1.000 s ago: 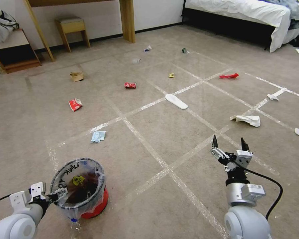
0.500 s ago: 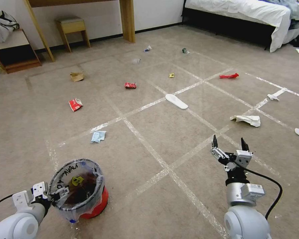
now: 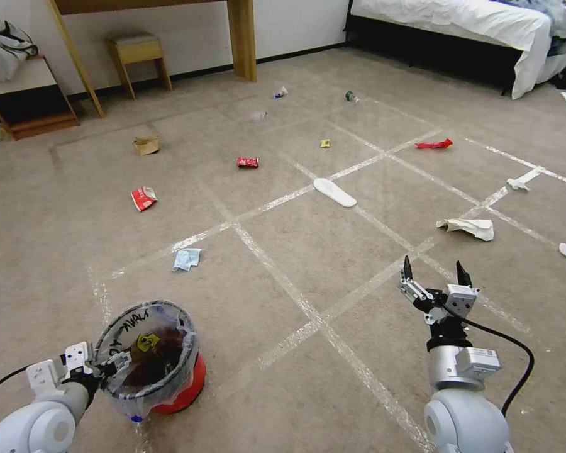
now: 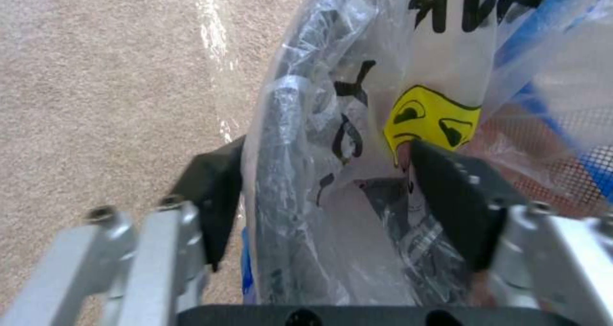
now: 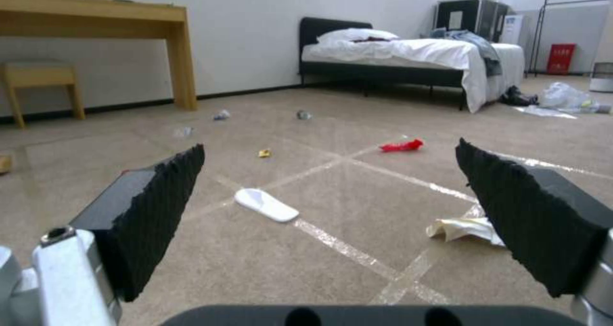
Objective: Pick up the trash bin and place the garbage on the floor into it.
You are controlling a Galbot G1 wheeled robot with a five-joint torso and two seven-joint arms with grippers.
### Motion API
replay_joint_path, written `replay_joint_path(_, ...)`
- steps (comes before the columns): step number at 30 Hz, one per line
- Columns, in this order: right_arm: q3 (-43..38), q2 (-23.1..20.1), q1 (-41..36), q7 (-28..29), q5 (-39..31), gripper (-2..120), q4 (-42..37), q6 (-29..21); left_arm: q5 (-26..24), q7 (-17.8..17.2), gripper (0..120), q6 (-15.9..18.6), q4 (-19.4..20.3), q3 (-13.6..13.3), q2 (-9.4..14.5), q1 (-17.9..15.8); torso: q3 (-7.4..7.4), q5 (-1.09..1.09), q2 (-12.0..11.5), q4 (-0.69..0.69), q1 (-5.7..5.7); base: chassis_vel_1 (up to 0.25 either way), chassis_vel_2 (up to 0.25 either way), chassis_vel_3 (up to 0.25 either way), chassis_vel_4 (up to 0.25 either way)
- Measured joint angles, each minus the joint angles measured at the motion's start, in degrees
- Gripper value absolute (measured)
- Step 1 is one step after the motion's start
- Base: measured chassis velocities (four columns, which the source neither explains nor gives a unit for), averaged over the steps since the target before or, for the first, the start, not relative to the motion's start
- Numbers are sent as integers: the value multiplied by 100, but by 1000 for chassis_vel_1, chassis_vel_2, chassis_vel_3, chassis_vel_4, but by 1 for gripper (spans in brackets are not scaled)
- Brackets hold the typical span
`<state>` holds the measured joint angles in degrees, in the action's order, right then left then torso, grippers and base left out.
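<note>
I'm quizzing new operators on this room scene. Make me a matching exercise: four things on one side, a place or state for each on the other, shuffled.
Things:
1. trash bin
2. blue mask
3. right pincer
4. white slipper

Places or states:
A. open, raised above the carpet
B. lying across a tape line
C. rim between the left pincer's fingers
D. on the carpet beyond the bin

Pairs: 1-C, 2-D, 3-A, 4-B

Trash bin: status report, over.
Left gripper open, fingers astride bin rim, not closed. Right gripper open, empty, raised over floor. Litter scattered; mask nearest. Nothing in the way.
</note>
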<state>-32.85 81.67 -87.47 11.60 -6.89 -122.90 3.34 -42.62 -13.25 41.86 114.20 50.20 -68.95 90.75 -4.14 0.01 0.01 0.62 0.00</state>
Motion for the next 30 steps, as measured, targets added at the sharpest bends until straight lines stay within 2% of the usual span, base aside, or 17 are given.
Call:
replay_joint_path(1, 0, 0, 0, 0, 0, 100, 0, 0, 0, 0, 63, 0, 0, 0, 0, 0, 0, 0, 0, 0, 0, 0, 0, 0, 0)
replay_joint_path(3, 0, 5, -2, 1, 0, 100, 0, 1, -1, 10, 52, 2, 1, -4, 7, 1, 0, 0, 0, 0, 0, 0, 0, 0, 0)
replay_joint_path(4, 0, 5, -2, 1, 0, 100, 0, 1, -1, 10, 52, 2, 1, -4, 7, 1, 0, 0, 0, 0, 0, 0, 0, 0, 0)
replay_joint_path(6, 0, 6, -8, 2, 0, 100, -1, 2, -4, 26, 42, 6, 1, -7, 11, 4, -1, 0, 0, 0, 0, 0, 0, 0, 0)
replay_joint_path(7, 0, 6, -8, 2, 0, 100, -1, 2, -4, 26, 42, 6, 1, -7, 11, 4, -1, 0, 0, 0, 0, 0, 0, 0, 0)
replay_joint_path(9, 0, 5, -8, 3, 0, 100, -1, 4, -6, 34, 31, 7, -8, -8, 10, 5, -1, -1, 0, 0, 0, 0, 0, 0, 0)
replay_joint_path(10, 0, 5, -8, 3, 0, 100, -1, 4, -6, 34, 31, 7, -8, -8, 10, 5, -1, -1, 0, 0, 0, 0, 0, 0, 0)
replay_joint_path(12, 1, 4, -8, 3, 0, 100, -1, 6, -6, 35, 21, 7, -26, -8, -1, 5, -1, 0, 0, 0, 0, 0, 0, 0, 0)
replay_joint_path(13, 1, 4, -8, 3, 0, 100, -1, 6, -6, 35, 21, 7, -26, -8, -1, 5, -1, 0, 0, 0, 0, 0, 0, 0, 0)
replay_joint_path(15, 4, 3, -7, 4, 0, 100, 6, 8, -6, 50, 9, 7, -36, -9, -12, 9, -1, 1, 0, -1, 0, 0, 0, 0, 0)
replay_joint_path(17, 8, 3, -7, 4, 0, 100, 11, 12, -10, 75, 5, 8, -47, -10, -21, 11, 0, 2, 0, -2, 0, 0, 0, 0, 0)
replay_joint_path(30, 17, 1, -29, 4, 10, 100, 19, 26, 7, 186, 4, 9, -216, -18, -59, -7, 1, 7, 3, -1, -1, 0, 0, 0, 0)
